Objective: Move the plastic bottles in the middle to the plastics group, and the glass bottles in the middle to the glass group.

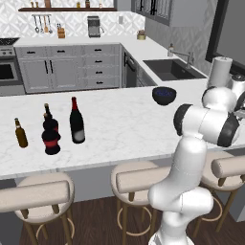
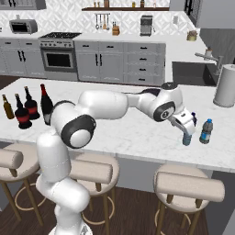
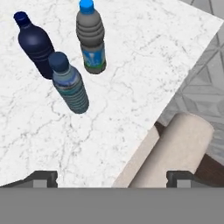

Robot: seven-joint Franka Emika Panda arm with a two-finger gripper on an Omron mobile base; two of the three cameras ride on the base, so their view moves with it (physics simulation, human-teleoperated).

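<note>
Three plastic bottles stood together near the right end of the counter (image 2: pixel 137 133): the light-blue bottle (image 3: pixel 70 83) just beside the dark-blue bottle (image 3: pixel 35 43) and the teal-labelled bottle (image 3: pixel 91 37). My pincer (image 2: pixel 186 121) hung released just above them, grasping nothing, so I judged the plastic step done. Far left of that cluster stood the wine bottle (image 1: pixel 76 122) and two round-bellied bottles (image 1: pixel 50 134), near the amber bottle (image 1: pixel 20 133). No bottle was left in the middle to move.
</note>
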